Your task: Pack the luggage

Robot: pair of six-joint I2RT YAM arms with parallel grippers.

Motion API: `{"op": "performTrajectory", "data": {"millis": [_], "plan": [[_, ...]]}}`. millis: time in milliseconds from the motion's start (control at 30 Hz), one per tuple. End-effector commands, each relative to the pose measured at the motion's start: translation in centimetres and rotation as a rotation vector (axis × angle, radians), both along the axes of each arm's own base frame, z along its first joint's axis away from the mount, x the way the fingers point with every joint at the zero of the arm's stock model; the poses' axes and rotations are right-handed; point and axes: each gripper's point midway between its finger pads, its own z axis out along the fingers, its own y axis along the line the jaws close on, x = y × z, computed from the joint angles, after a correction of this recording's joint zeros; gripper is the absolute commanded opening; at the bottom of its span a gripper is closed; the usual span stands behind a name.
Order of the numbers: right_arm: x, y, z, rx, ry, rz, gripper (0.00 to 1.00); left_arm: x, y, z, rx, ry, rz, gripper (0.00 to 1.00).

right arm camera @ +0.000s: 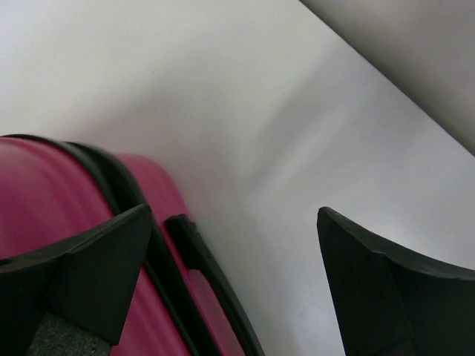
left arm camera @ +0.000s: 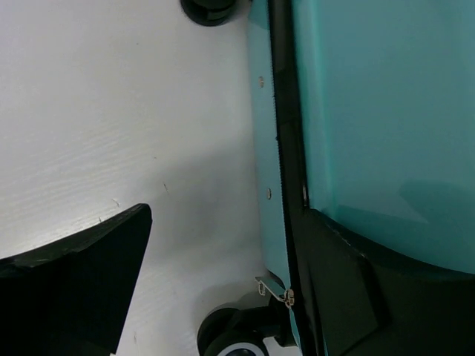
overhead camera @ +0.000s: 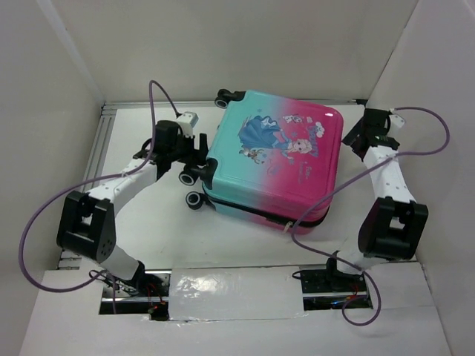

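Observation:
The luggage (overhead camera: 274,159) lies flat and closed in the middle of the table, a teal-to-pink shell with a princess print facing up. Its black wheels (overhead camera: 191,189) point left. My left gripper (overhead camera: 200,152) stands open at that wheel end. In the left wrist view the left gripper (left arm camera: 226,222) straddles the teal side wall (left arm camera: 263,133). One finger (left arm camera: 74,274) is over the table and the other (left arm camera: 371,289) is over the shell. A metal zip pull (left arm camera: 278,291) hangs between them. My right gripper (overhead camera: 355,141) is open beside the pink end (right arm camera: 44,200), near a black handle (right arm camera: 197,256).
White walls close the workspace on the left, back and right. An aluminium rail (overhead camera: 100,148) runs along the table's left edge. Purple cables (overhead camera: 156,96) loop above both arms. Another wheel (overhead camera: 228,97) sticks out at the suitcase's far corner.

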Motion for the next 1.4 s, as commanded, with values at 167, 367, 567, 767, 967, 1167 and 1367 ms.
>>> {"op": "performTrajectory", "data": {"millis": [167,367,567,767,967,1167,1367], "plan": [[9.2,10.7,-3.3,0.066,0.004,0.289,0.99,-8.0,-9.0,7.8,-0.215,-0.143,-0.286,0.96],[13.8,13.0,-3.5,0.055,0.024,0.358,0.99,-9.0,-10.2,6.0,-0.141,-0.133,-0.302,0.95],[15.6,12.0,-1.3,0.003,-0.009,0.398,0.99,-9.2,-3.5,0.7,-0.074,-0.250,-0.287,0.96],[16.4,8.6,5.2,0.044,-0.152,0.468,0.99,-13.7,-3.8,1.4,-0.185,-0.385,-0.536,0.95],[15.2,11.0,13.4,0.050,-0.356,0.699,0.99,-14.7,-4.6,0.9,-0.224,-0.420,-0.654,0.90],[13.5,14.3,15.1,-0.037,-0.361,0.825,0.99,-14.2,-6.1,-1.3,-0.234,-0.327,-0.709,0.84],[12.3,14.1,16.3,-0.071,-0.372,0.827,0.99,-14.1,-6.0,-3.1,-0.213,-0.289,-0.718,0.79]]}}
